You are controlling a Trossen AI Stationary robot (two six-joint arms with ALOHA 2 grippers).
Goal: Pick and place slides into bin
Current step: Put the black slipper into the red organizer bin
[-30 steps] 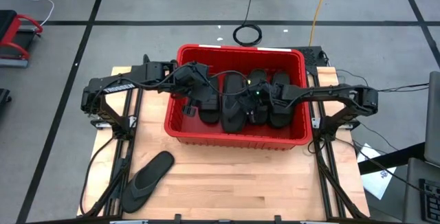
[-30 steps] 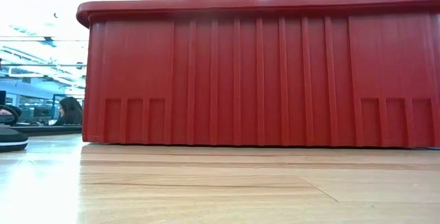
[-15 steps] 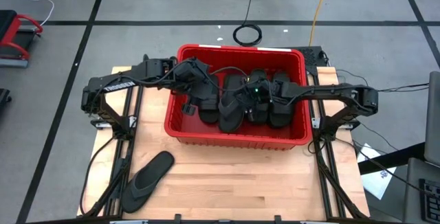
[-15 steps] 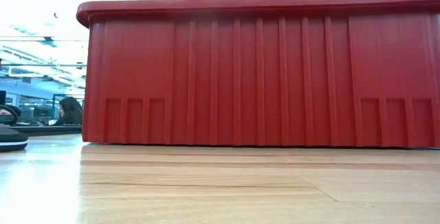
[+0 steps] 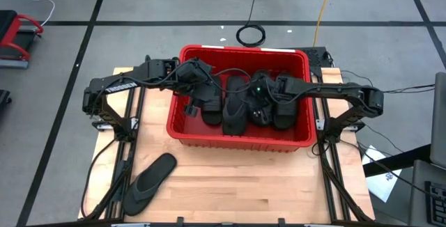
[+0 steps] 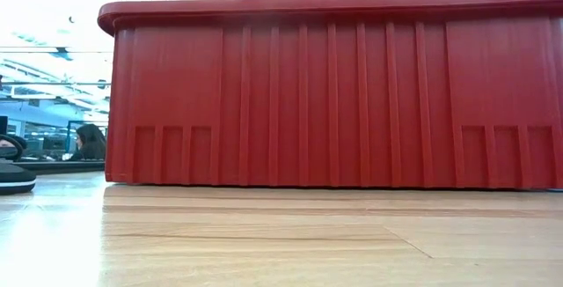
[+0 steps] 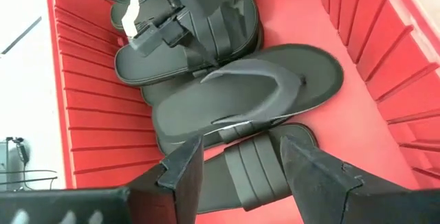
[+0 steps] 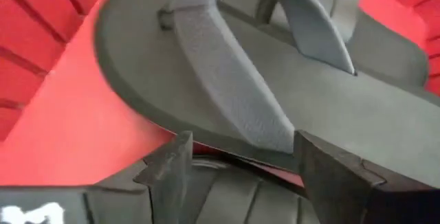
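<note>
Both arms reach into the red bin (image 5: 191,126), which stands at the far middle of the table (image 5: 265,185). Over the last second the right gripper (image 5: 256,96) has hardly moved from the middle of the bin and sits about as high over the pile; in the low view its wrist shows about as far above the bin's rim as before. Its fingers (image 8: 168,172) are spread, with nothing between them, hovering just over a flip-flop (image 8: 275,100) that lies on top of the other sandals. That reads as a release just made: this flip-flop is now in the bin.

The left gripper (image 5: 197,95) has barely shifted, staying over the left part of the bin. Its fingers (image 7: 182,176) are also spread and empty above the stacked sandals (image 7: 220,38).

One flip-flop (image 5: 150,183) has not moved and lies alone near the table's front left corner, well apart from the bin. It looks like the last sandal left to fetch, probably a job for the left arm.
</note>
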